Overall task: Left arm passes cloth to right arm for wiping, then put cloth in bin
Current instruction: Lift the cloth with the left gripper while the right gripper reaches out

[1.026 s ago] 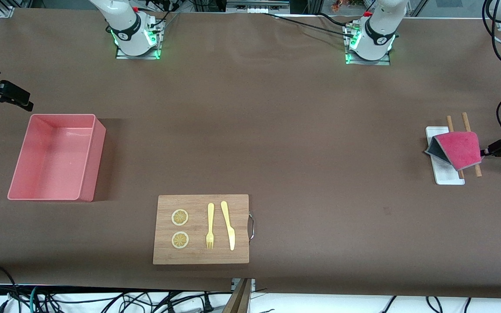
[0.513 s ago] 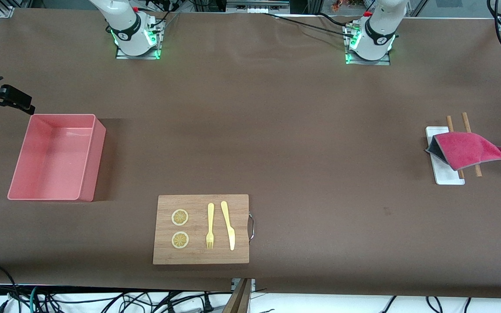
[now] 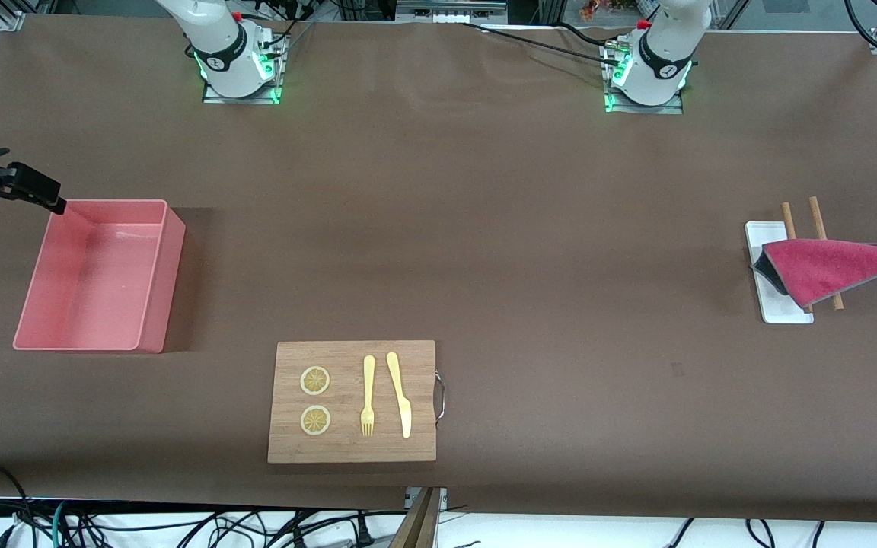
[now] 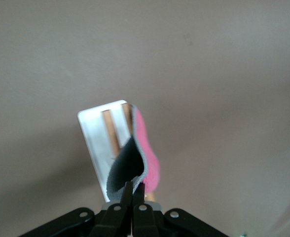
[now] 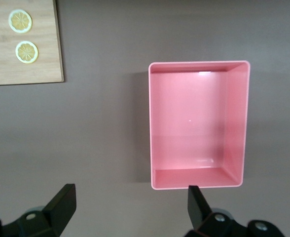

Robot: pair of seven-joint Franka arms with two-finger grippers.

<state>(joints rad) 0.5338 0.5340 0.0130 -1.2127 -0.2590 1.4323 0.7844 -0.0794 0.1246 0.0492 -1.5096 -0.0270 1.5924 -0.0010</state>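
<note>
Brown table [image 3: 484, 228] is being worked: fuzzy crimson-pink cloth [image 3: 827, 270] is being held over the white tray [image 3: 770, 308] by the left gripper [image 4: 133, 195], clamped on one thin corner that may be slipping free, while the right gripper [image 5: 130, 202] is being kept wide-jawed over the pink plastic bin [image 3: 149, 320].

Nothing legible anywhere here: no words, labels, brand marks or numbers on anything on the bench.

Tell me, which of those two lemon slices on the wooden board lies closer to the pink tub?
The lemon slice farther from the front camera; its twin lies nearer that camera, so farther from the pink tub.
</note>
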